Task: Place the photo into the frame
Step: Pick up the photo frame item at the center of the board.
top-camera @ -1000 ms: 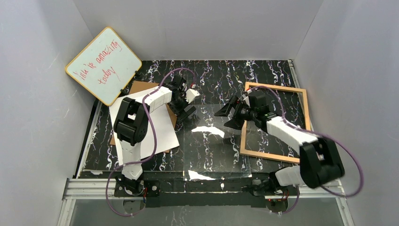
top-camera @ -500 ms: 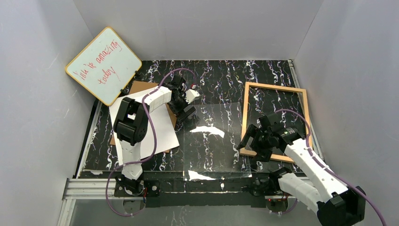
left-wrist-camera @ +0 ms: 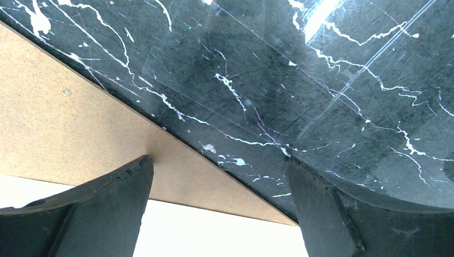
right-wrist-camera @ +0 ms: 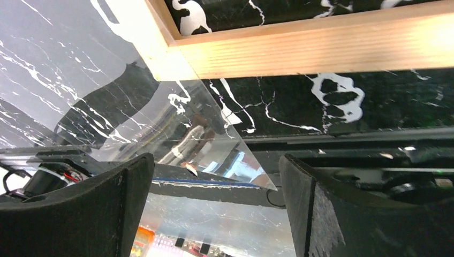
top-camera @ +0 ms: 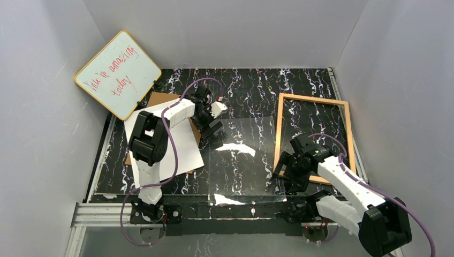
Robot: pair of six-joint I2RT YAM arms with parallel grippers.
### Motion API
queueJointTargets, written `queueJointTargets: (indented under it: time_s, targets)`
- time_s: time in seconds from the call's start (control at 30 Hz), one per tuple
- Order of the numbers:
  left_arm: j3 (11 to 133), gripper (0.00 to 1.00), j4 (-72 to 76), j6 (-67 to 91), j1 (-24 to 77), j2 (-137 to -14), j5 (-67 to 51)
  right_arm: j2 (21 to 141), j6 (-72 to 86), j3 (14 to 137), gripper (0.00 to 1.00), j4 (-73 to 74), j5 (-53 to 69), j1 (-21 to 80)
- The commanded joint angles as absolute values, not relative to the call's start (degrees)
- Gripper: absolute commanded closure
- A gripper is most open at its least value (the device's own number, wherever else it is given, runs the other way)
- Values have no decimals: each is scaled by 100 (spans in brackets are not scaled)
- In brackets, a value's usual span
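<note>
Top view, bench (top-camera: 251, 88): black marble pattern with white veins.
Top view, photo (top-camera: 187, 149): white side up on the left of the bench, lying across a brown backing board (top-camera: 159, 100); well apart from the frame.
Top view, frame (top-camera: 313, 98): light wood, flat on the right of the bench, with marble showing inside its rails.
Top view, clear pane (top-camera: 243, 160): flat at mid-bench between photo and frame, its right edge reaching the frame's left rail.
Top view, whiteboard (top-camera: 118, 74): yellow rim, red writing, leaning at far left.
Top view, left end effector (top-camera: 210, 121): spread, empty, beside the middle of the photo's right edge.
Top view, right end effector (top-camera: 292, 172): spread, empty, at the frame's near left corner.
Left wrist view, left end effector (left-wrist-camera: 218, 176): fingers (left-wrist-camera: 96, 214) wide apart, gripping nothing; below them are backing board (left-wrist-camera: 69, 134), white photo (left-wrist-camera: 214, 238) and bench (left-wrist-camera: 332, 80).
Right wrist view, right end effector (right-wrist-camera: 214, 166): fingers (right-wrist-camera: 332, 214) wide apart, gripping nothing; frame corner (right-wrist-camera: 321, 51) and clear pane (right-wrist-camera: 80, 80) ahead.
</note>
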State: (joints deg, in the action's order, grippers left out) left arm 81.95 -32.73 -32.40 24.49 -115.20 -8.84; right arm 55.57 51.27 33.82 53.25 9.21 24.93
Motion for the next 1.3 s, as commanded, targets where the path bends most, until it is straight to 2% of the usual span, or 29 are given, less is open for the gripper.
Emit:
queueJointTargets:
  time_s: [0.0,0.3,0.4,0.63,0.87,0.93,1.07,1.1,1.27]
  targets:
    - [7740,8,-4053,-3135,2474,-12100,-1011,5538,5278,2915,6,4292,1483,2501]
    - [7797,7,-4136,-3151,2504,-12194,-1014,5633,5310,2667,10,3355,1917,2498]
    - [7806,8,-4187,-3168,2521,-12237,-1063,5495,5376,2611,16,3019,2070,2498]
    - [7822,7,-4228,-3237,2557,-12450,-971,5097,5765,2207,38,2083,2457,2488]
    - [7842,8,-4245,-3244,2566,-12621,-949,5028,5975,2067,43,1162,2759,2488]
    - [7860,8,-4260,-3226,2575,-12657,-955,5074,6083,2076,51,942,2760,2487]
    - [8103,6,-4427,-3195,2575,-12542,-1023,5276,6023,2397,84,1113,2657,2490]
    - [8236,4,-4546,-3182,2575,-12444,-1074,5303,5980,2532,89,1217,2606,2488]
    - [9284,2,-5161,-3177,2575,-11619,-1778,5497,5950,3254,93,1490,2475,2488]
